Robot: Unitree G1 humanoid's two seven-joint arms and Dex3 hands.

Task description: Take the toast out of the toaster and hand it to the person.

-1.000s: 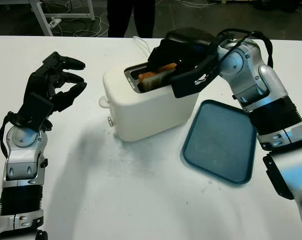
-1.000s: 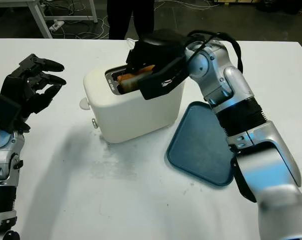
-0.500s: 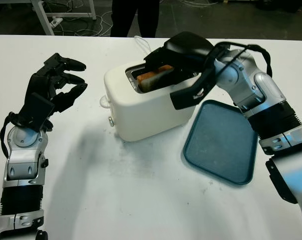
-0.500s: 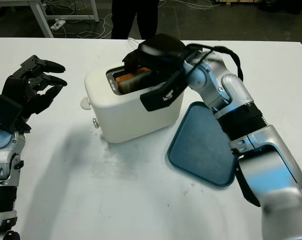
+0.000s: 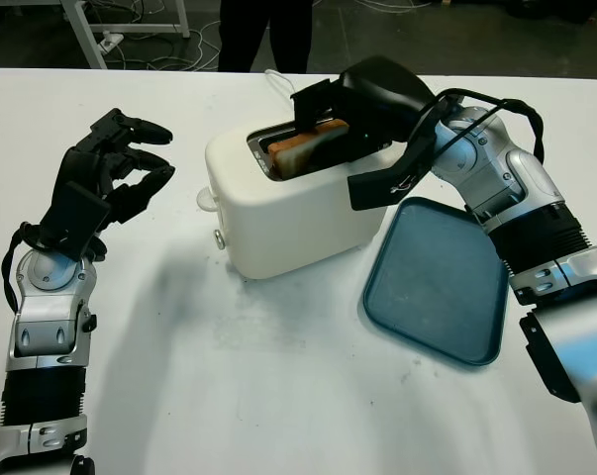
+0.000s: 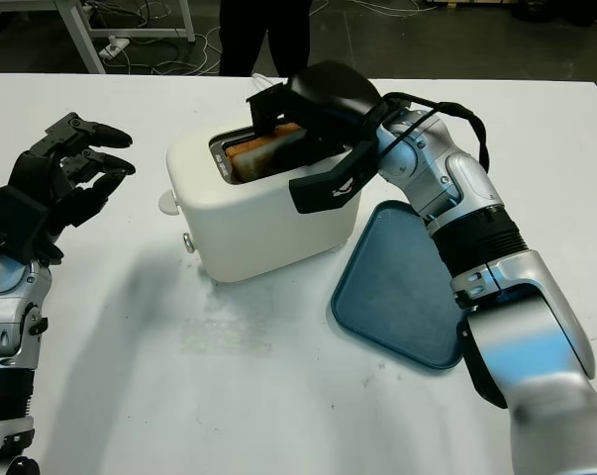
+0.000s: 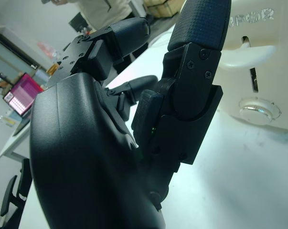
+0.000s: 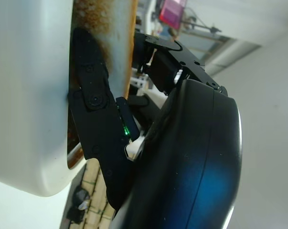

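A cream toaster [image 5: 278, 213] stands mid-table with a browned slice of toast [image 5: 286, 150] sticking up from its slot. My right hand [image 5: 318, 134] reaches over the toaster's top from the right and is shut on the toast. In the right wrist view one black finger [image 8: 93, 95] presses against the toast [image 8: 105, 28] at the slot's edge. My left hand [image 5: 110, 178] hangs open above the table to the left of the toaster, holding nothing. A person's dark legs [image 5: 263, 30] stand beyond the table's far edge.
A dark blue tray [image 5: 437, 282] lies flat on the white table [image 5: 278, 376], right of the toaster and under my right forearm. The toaster's lever and knob [image 7: 261, 110] face my left hand. Table legs and cables [image 5: 130, 35] sit on the floor behind.
My right hand has turned over the slot and has stayed at about the same height. The toast stands a little higher in the slot. The left hand has barely moved.
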